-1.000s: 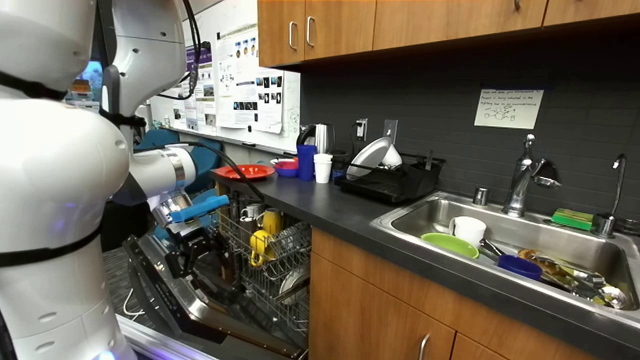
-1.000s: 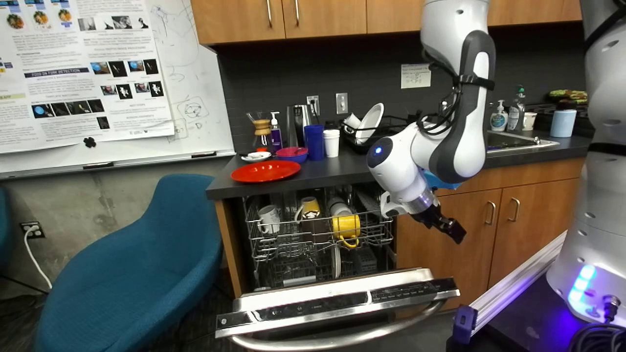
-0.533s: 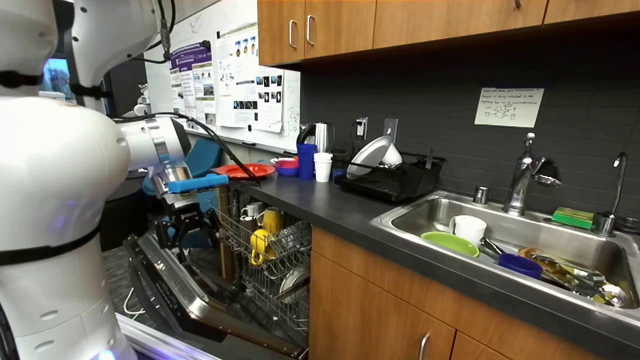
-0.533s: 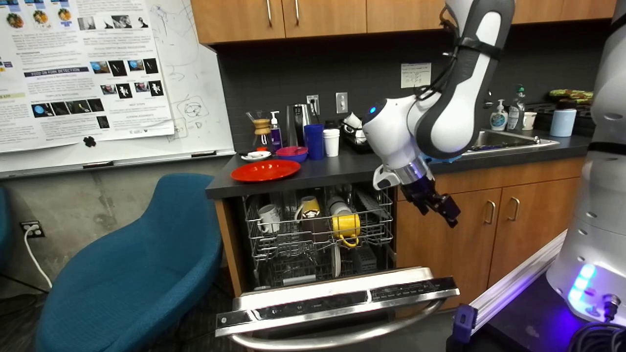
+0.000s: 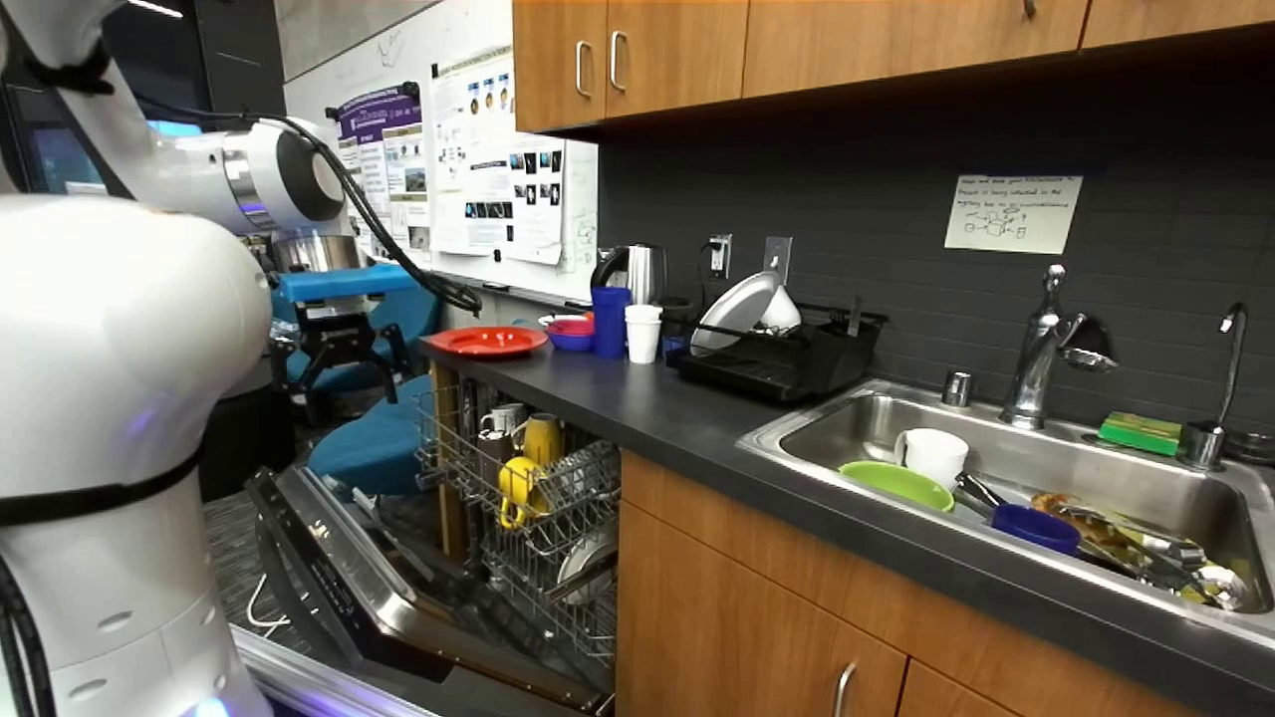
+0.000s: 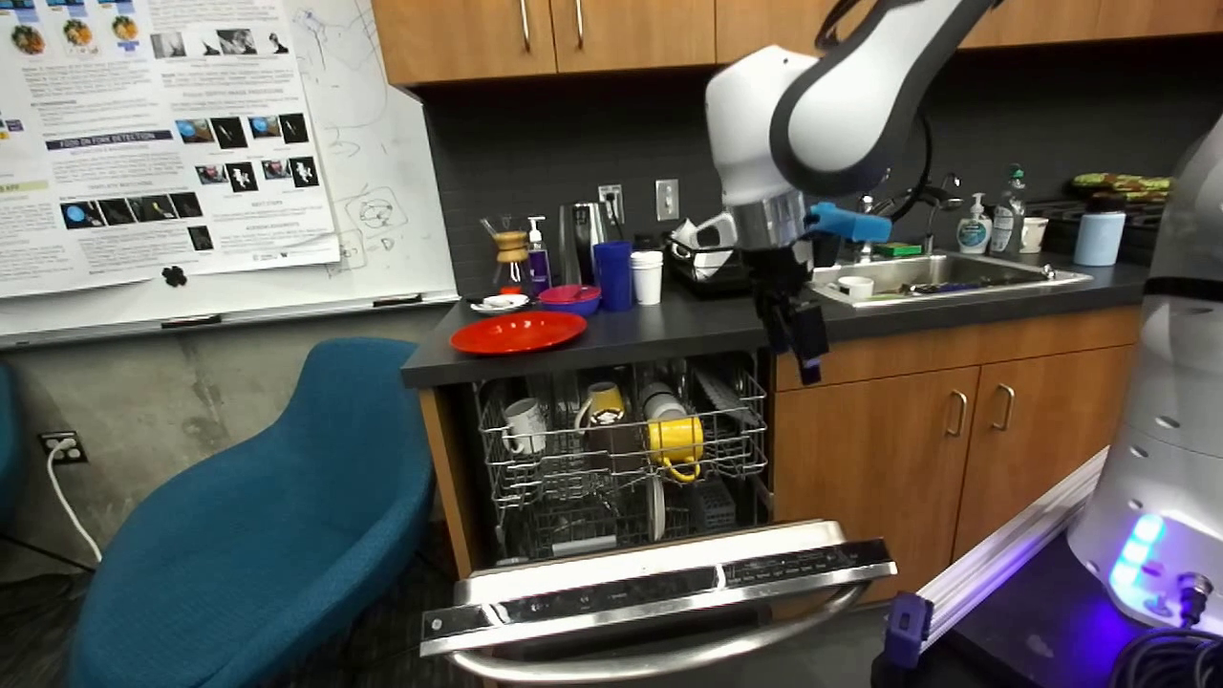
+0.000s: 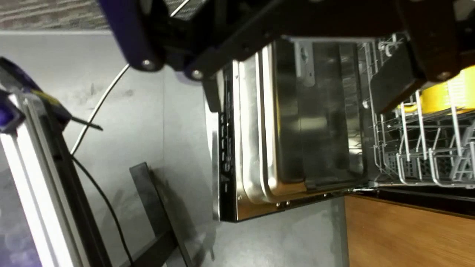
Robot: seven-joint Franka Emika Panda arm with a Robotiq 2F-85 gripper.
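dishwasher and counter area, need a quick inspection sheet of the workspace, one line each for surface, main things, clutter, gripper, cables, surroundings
Surface: dark counter, bearing red plate, cups and dish rack
Main things: dishwasher door open, slanting down; upper rack holds several mugs, including a yellow mug, handle down
Clutter: sink holds green bowl, white mug, blue bowl or cup and utensils
Gripper: open, holding nothing, above the dishwasher door
Cables: dark cables along the arm; pale cord on the floor
Surroundings: blue chair, wall posters, wooden cabinets
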